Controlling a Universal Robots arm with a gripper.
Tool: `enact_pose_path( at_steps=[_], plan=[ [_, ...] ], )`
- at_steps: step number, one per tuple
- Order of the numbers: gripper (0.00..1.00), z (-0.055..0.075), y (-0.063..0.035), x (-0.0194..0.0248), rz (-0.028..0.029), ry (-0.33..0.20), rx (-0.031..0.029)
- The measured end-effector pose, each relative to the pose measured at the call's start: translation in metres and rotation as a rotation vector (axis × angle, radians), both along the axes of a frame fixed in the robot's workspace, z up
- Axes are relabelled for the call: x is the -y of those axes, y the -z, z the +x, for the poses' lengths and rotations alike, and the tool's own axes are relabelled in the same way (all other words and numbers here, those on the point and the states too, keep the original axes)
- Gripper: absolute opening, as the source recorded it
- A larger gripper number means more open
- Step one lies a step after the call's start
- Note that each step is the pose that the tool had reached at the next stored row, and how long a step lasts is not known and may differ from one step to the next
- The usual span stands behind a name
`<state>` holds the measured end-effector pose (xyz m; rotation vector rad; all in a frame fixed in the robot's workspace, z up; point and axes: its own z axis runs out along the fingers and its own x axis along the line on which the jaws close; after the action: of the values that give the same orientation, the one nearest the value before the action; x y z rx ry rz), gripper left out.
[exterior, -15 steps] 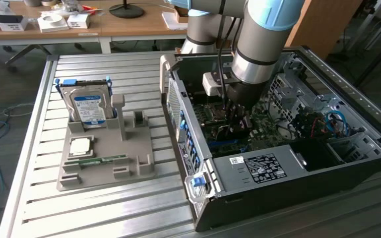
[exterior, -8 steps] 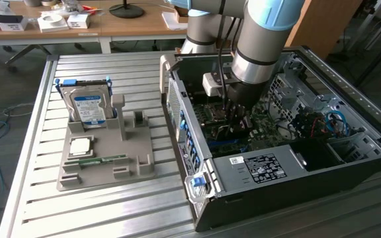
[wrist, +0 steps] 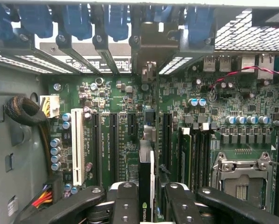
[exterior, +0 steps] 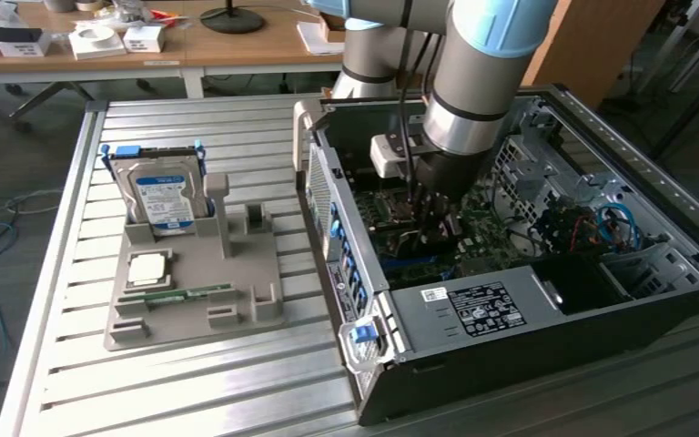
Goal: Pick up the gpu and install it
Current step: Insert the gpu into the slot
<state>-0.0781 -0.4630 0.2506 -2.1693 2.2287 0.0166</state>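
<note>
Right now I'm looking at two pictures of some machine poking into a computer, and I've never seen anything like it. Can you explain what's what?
The grey and light-blue column is a robot arm. At its tip is a pincer that grips things.

The exterior view is taken by a camera standing off to the side. It shows the arm reaching down into an open computer case, which sits on a metal slatted table. At the exterior view's left, a grey holder tray carries spare parts: a silver hard drive standing upright, a flat processor chip and a narrow green memory stick.

The wrist view comes from a camera on the arm's wrist, looking along the pincer at the green motherboard. The pincer is closed on a thin card seen edge-on, the gpu, in line with the long black slots.
</note>
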Motion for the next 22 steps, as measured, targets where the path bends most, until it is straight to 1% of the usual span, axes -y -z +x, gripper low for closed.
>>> enact_pose_path(
  at_steps=[4, 10, 22],
  plan=[
    [0.26, -0.002, 0.0001, -0.0001, 0.0001, 0.0, -0.0005],
    [0.26, -0.002, 0.0005, -0.0008, -0.0001, 0.0, -0.0006],
    [0.26, -0.0027, 0.0029, -0.0008, 0.0, 0.0, -0.0006]
  ],
)
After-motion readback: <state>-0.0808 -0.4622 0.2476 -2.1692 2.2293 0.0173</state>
